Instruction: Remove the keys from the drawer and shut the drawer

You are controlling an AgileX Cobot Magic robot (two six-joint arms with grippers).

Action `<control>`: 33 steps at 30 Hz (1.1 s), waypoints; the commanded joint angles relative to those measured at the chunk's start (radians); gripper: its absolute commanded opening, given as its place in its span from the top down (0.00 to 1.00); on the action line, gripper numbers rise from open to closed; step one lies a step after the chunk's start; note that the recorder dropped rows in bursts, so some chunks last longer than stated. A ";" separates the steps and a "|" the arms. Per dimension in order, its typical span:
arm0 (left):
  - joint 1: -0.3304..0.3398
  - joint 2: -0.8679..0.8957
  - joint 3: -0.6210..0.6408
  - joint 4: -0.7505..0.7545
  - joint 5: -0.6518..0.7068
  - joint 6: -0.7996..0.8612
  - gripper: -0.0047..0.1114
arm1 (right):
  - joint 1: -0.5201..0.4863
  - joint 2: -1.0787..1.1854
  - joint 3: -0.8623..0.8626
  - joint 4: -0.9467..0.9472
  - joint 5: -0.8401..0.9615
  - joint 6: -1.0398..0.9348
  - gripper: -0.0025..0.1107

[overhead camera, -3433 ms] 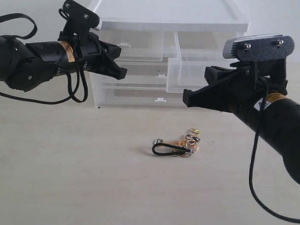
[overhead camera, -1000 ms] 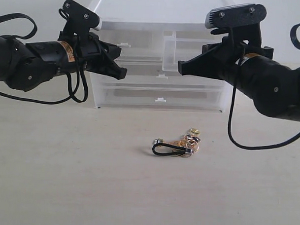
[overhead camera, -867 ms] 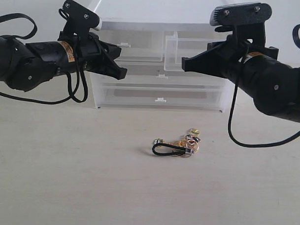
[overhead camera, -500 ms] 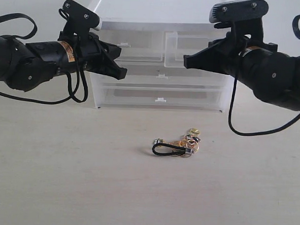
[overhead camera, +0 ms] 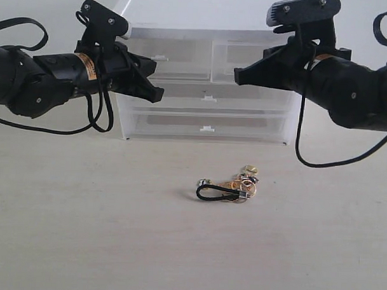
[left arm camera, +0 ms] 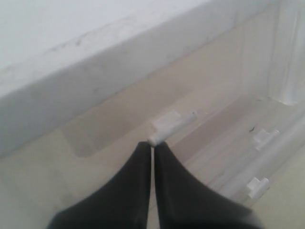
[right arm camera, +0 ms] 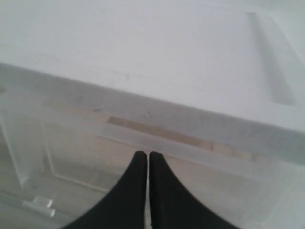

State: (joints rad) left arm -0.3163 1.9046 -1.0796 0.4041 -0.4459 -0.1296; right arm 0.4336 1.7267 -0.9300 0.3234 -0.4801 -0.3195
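The keys (overhead camera: 229,186), gold and brass on a black loop strap, lie on the table in front of the drawer unit (overhead camera: 207,129). The drawer (overhead camera: 247,56), the right small translucent one, sits about flush with its left twin (overhead camera: 174,55). My right gripper (overhead camera: 238,76) is shut and empty, with its tips (right arm camera: 145,155) against the drawer's front (right arm camera: 86,152). My left gripper (overhead camera: 158,93) is also shut and empty, hovering before the unit's left side. In the left wrist view its tips (left arm camera: 152,143) line up with a white tab handle (left arm camera: 170,123). The drawer's own handle is hidden.
Two full-width drawers (overhead camera: 207,113) lie below the small ones, each with a white tab (overhead camera: 207,128). The unit's flat white top (right arm camera: 157,52) fills the upper part of the right wrist view. The tabletop (overhead camera: 114,231) is bare wood around the keys.
The drawer has slid in from sticking out to about flush with the unit. My right gripper moved toward the unit with it. The left arm and the keys stayed still.
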 commanded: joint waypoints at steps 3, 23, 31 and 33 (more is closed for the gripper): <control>0.037 -0.017 -0.054 -0.152 -0.104 -0.009 0.92 | -0.006 0.049 -0.115 -0.056 0.098 0.016 0.98; 0.037 -0.017 -0.054 -0.152 -0.099 -0.009 0.92 | -0.044 0.076 -0.148 0.324 0.119 -0.289 0.98; 0.037 -0.017 -0.054 -0.152 -0.099 -0.009 0.92 | -0.013 -0.049 -0.060 0.294 0.237 -0.323 0.98; 0.037 -0.017 -0.054 -0.152 -0.099 -0.009 0.92 | -0.003 -0.124 0.004 0.298 0.218 -0.321 0.98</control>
State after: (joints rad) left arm -0.3163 1.9046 -1.0796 0.4021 -0.4459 -0.1296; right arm 0.4265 1.6859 -0.9898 0.6129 -0.2432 -0.6308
